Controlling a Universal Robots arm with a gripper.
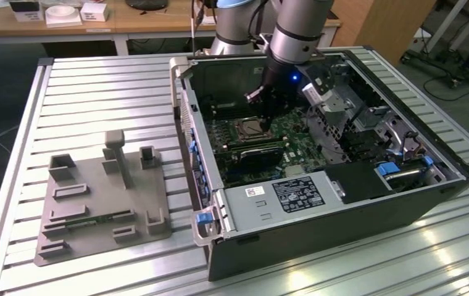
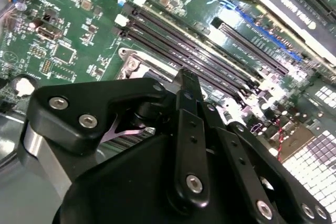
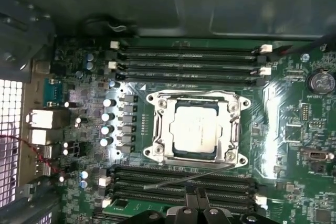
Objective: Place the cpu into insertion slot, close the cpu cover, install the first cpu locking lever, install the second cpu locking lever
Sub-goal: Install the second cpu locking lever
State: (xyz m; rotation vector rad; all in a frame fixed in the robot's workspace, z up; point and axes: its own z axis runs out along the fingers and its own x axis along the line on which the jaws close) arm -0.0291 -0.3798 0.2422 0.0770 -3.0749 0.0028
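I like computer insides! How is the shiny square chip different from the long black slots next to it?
The chip is square and silver-grey, while the slots are long, thin and black. The chip sits inside a silvery metal frame; the slots have white clips at their ends. There is one chip but several slots, in rows on two sides of it. Both sit flat on the green board.

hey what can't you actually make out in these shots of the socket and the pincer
- The pincer's tips: in the second wrist view its own black body blocks the gap.
- The insertion slot: in the second wrist view, mostly behind the pincer.
- The thin lever: in the exterior view, whether it is latched is unclear.
- The cpu: in the exterior view, too small to judge seating.
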